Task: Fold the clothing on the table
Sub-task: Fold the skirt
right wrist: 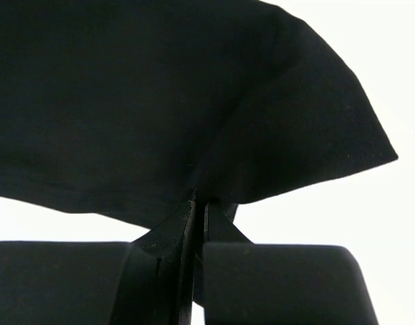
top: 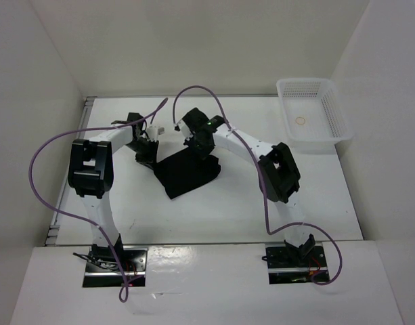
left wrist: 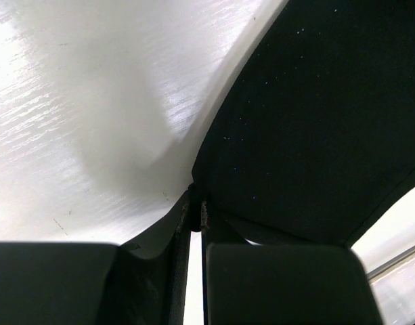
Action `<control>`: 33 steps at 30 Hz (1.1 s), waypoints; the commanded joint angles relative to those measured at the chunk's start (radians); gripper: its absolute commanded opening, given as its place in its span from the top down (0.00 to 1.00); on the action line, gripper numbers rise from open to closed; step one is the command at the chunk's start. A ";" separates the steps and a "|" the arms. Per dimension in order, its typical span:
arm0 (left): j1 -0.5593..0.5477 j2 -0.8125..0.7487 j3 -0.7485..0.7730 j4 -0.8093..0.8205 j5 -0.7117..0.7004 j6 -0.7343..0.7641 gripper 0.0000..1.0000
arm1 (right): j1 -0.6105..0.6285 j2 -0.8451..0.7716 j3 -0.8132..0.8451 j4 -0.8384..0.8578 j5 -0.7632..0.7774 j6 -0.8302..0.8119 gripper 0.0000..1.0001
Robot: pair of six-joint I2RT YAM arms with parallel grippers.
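2 pinches grip the clothing (top: 187, 175): left gripper (left wrist: 195, 203) at 10 o'clock, right gripper (right wrist: 198, 200) at 1. We think that's to fold it over.

Bright; glare on table (left wrist: 38, 142); soft shadows.

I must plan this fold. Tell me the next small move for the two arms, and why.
Probably keep the left gripper still and draw the right gripper's held corner left, toward it, over the rest of the clothing. The left gripper and the right gripper are each shut on its far edge, one at either end, so that would likely lay the fold.
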 commanded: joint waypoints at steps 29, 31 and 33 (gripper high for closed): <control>0.000 0.069 0.031 -0.049 0.091 0.022 0.92 | 0.294 0.119 0.202 -0.055 0.127 0.052 1.00; 0.000 0.069 0.031 -0.049 0.091 0.022 0.92 | 0.304 0.119 0.182 -0.046 0.127 0.052 1.00; 0.000 0.069 0.031 -0.049 0.091 0.022 0.92 | 0.314 0.128 0.182 -0.037 0.127 0.052 1.00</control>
